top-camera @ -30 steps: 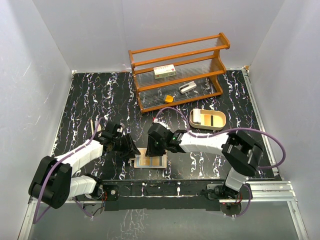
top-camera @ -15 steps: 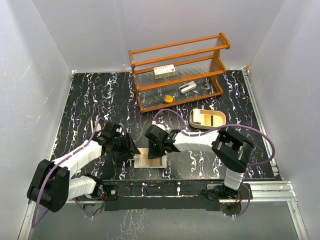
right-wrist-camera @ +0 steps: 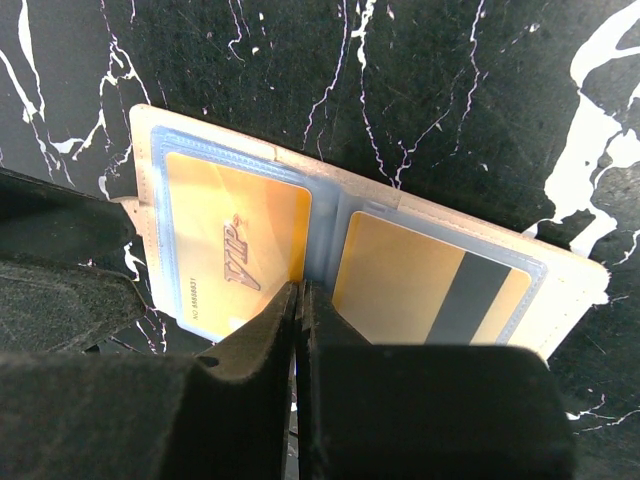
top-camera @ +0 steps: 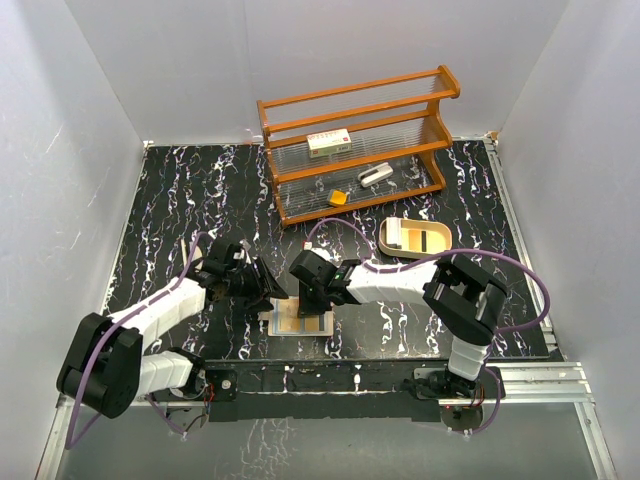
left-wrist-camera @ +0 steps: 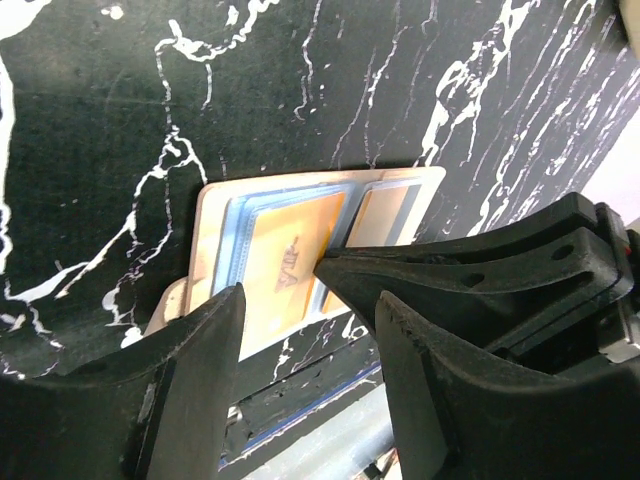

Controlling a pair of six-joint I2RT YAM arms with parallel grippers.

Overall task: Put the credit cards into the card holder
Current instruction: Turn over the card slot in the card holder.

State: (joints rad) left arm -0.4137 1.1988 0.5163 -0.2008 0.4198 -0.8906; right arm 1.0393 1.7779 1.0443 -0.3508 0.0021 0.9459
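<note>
The card holder [right-wrist-camera: 575, 290] is being shown laid open and flat near the near edge of the table [top-camera: 180, 200], a little left of its middle. Both clear pockets are being filled. An orange-yellow card [right-wrist-camera: 235, 255] marked "VIP" is being carried in the left pocket. A gold card [right-wrist-camera: 430, 285] with a dark stripe is being carried in the right pocket.

The right gripper [right-wrist-camera: 300, 290] is being held over the fold between the two pockets. Its fingers are pressed tight together with nothing between them. Whether the tips are being rested on the leather cannot be told.

The left gripper [left-wrist-camera: 308, 300] is being held low over the holder's left end, beside the right gripper's tips. Its fingers [left-wrist-camera: 200, 380] are being held moderately apart, and nothing is gripped between them.

Toward the far edge, a wooden rack [top-camera: 360, 92] is being used to carry a white box [top-camera: 328, 143] and an orange block [top-camera: 338, 198]. An oval tray [top-camera: 380, 238] is being seen right of centre, between the rack and the right arm.
</note>
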